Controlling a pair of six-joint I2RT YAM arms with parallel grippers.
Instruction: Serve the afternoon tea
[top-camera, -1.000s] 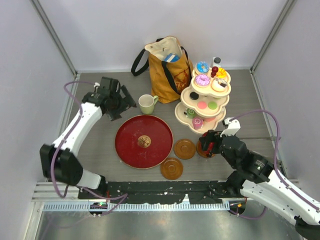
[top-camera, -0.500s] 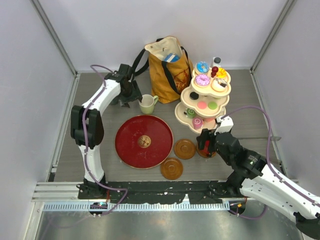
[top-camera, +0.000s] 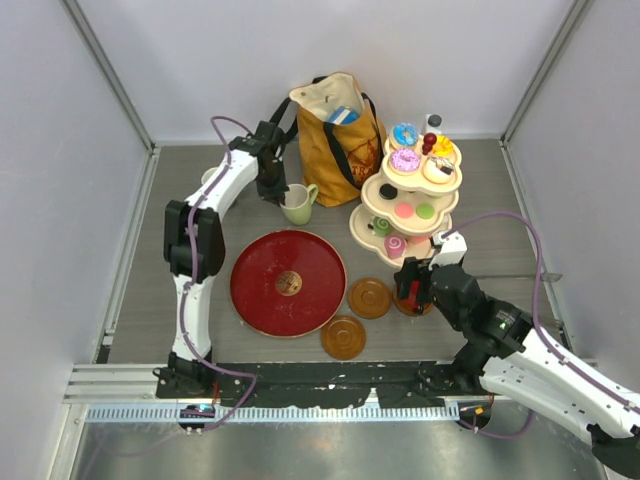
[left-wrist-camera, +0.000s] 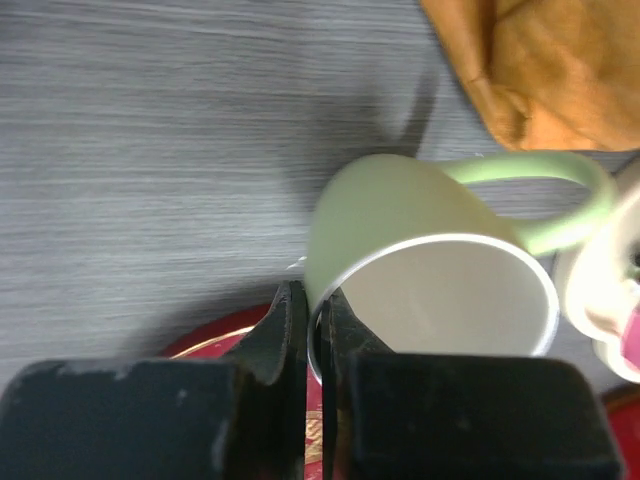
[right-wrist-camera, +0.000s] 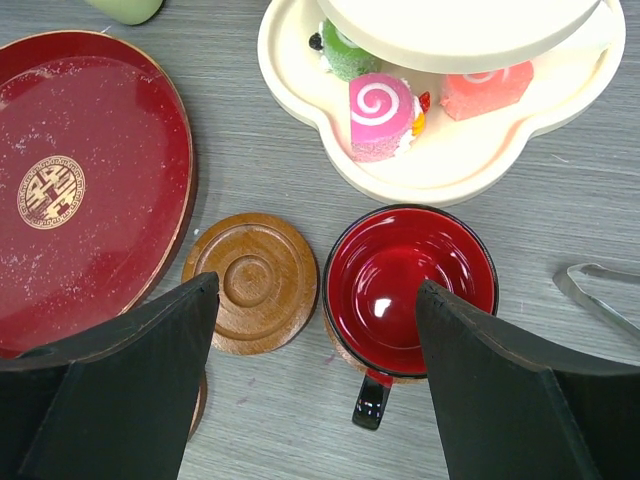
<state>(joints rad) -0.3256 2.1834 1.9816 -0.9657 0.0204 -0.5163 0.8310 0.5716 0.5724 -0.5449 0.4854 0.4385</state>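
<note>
The pale green mug (left-wrist-camera: 400, 215), on the desk (left-wrist-camera: 150, 150) beside a tote bag (left-wrist-camera: 540, 70) that is being cut off at the frame edge, is being pinched at its rim by the left tool (left-wrist-camera: 311, 330). The right tool (right-wrist-camera: 315, 290) is being held wide open, empty, above the red mug (right-wrist-camera: 410, 285). The saucer (right-wrist-camera: 332, 352) beneath that mug is being almost hidden.

Bench (top-camera: 150, 270) left of pale green mug (top-camera: 295, 207) is bare, so approach is free. Tote bag (top-camera: 335, 135) stands just behind it, tiered stand (top-camera: 405, 205) to its right, red tray (top-camera: 288, 282) in front. Red mug (right-wrist-camera: 410, 290) is hemmed by the stand and a saucer (right-wrist-camera: 258, 283).
</note>
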